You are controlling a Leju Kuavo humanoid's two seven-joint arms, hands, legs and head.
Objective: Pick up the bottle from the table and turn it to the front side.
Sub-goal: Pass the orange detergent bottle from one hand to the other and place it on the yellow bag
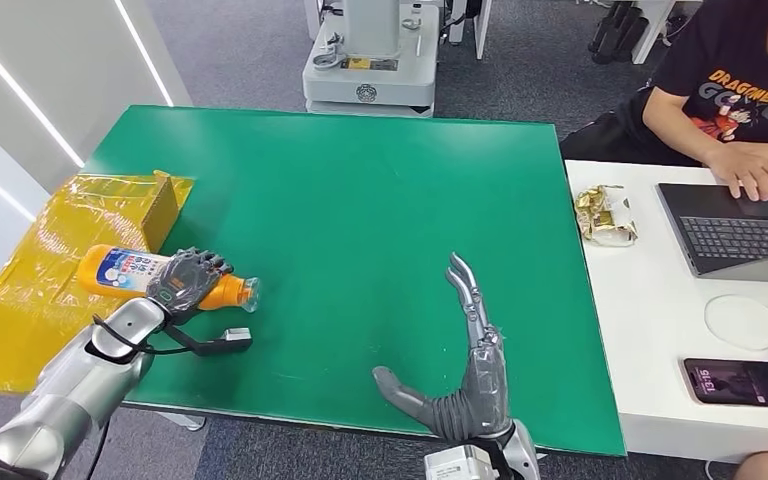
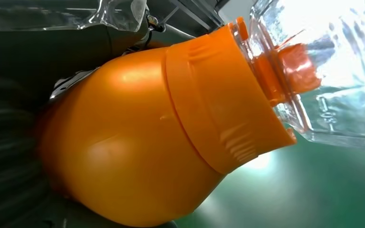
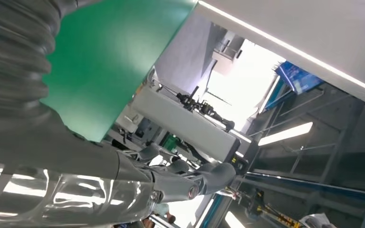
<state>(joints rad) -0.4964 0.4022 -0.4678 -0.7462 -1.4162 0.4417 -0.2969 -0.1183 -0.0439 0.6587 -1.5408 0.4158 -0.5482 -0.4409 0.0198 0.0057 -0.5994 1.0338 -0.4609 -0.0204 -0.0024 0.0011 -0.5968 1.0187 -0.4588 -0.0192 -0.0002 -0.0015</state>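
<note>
Left hand [image 1: 188, 281] grips the orange plastic bottle with a white-and-blue label [image 1: 125, 270], lying on its side at the left edge of the green table [image 1: 360, 220].

Dark fingers wrap over the bottle's orange shoulder, the label end pointing off the table edge toward the yellow tape-wrapped cardboard box [image 1: 70, 240], the clear cap [image 1: 250, 292] pointing inward over the green surface. The left wrist view shows the bottle [image 2: 138, 142] close up, its ridged orange collar and transparent cap [image 2: 323, 71]. The right hand [image 1: 465, 370] hovers at the table's near edge, empty, fingers straight and spread apart. Beyond the table's right edge, a person's hand [image 1: 755, 170] rests on a laptop [image 1: 740, 230] on a white desk [image 1: 640, 330].
</note>
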